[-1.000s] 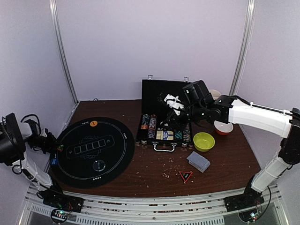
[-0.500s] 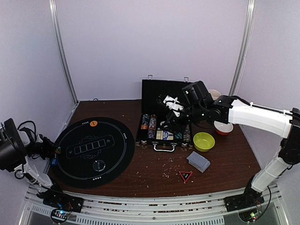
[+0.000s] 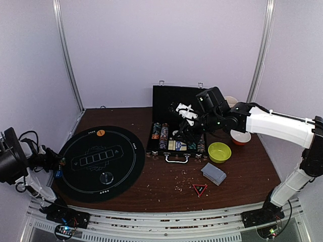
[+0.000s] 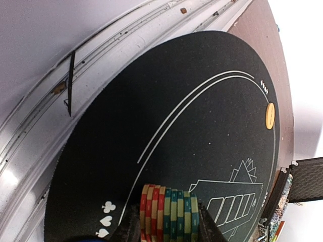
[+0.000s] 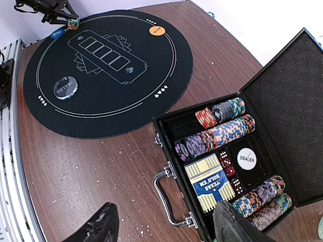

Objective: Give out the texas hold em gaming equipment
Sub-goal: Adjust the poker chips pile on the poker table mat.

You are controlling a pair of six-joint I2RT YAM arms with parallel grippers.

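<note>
Left wrist shows clamped chip stack (image 4: 169,214).

Red-and-teal chip stack (image 4: 169,214) gripped, seemingly over mat (image 4: 202,126).

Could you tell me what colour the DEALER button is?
White button; right wrist view.

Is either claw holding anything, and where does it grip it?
The left gripper pinches a stack of poker chips by its two flat ends, one finger on each. The right gripper is open and holds nothing.
</note>
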